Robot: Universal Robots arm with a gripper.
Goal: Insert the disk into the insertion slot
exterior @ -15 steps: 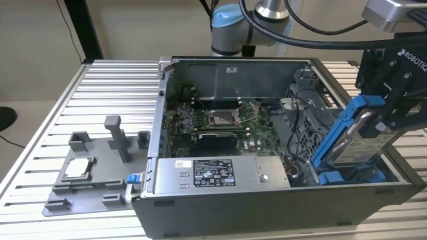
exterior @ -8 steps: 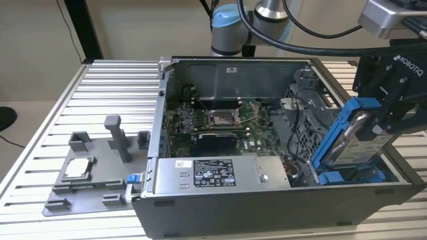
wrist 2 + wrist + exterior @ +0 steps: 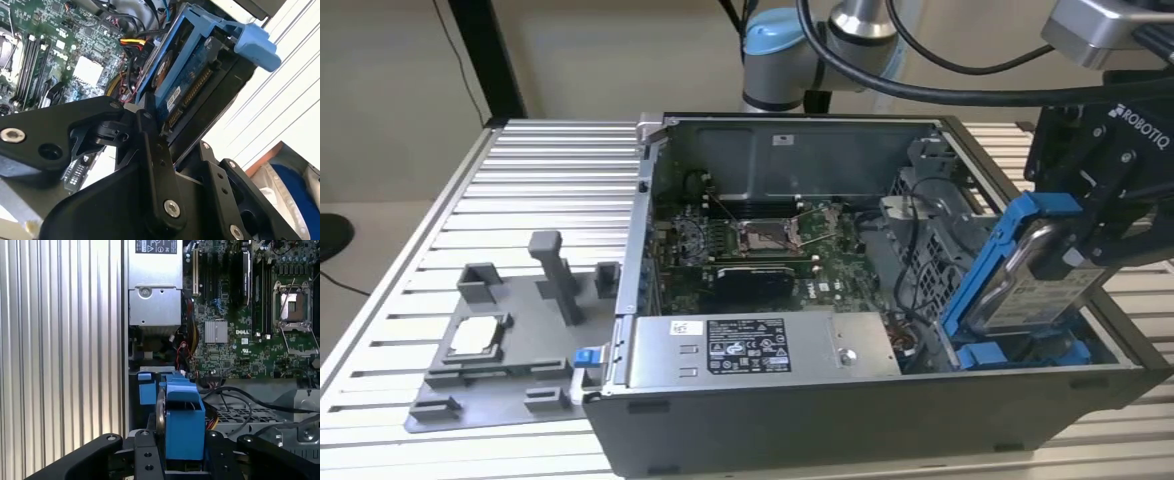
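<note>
My gripper (image 3: 1091, 238) is shut on the disk (image 3: 1025, 288), a silver drive in a bright blue carrier. I hold it steeply tilted on edge at the exterior view's right end of the open computer case. Its lower end hangs just over the insertion slot (image 3: 1023, 353), a dark bay with blue tabs in the case's near right corner. In the first wrist view the disk (image 3: 182, 415) stands edge-on between the black fingers (image 3: 145, 455), above the slot's blue tabs (image 3: 146, 391). The second wrist view shows the disk's (image 3: 182, 75) circuit side and connector clamped in my gripper (image 3: 175, 141).
A long grey metal box (image 3: 747, 345) lies along the case's front wall. The processor socket (image 3: 761, 235) sits mid-motherboard. Cables (image 3: 235, 395) run beside the bay. On the slatted table, a grey fixture (image 3: 520, 385) holds a small silver chip (image 3: 474, 335).
</note>
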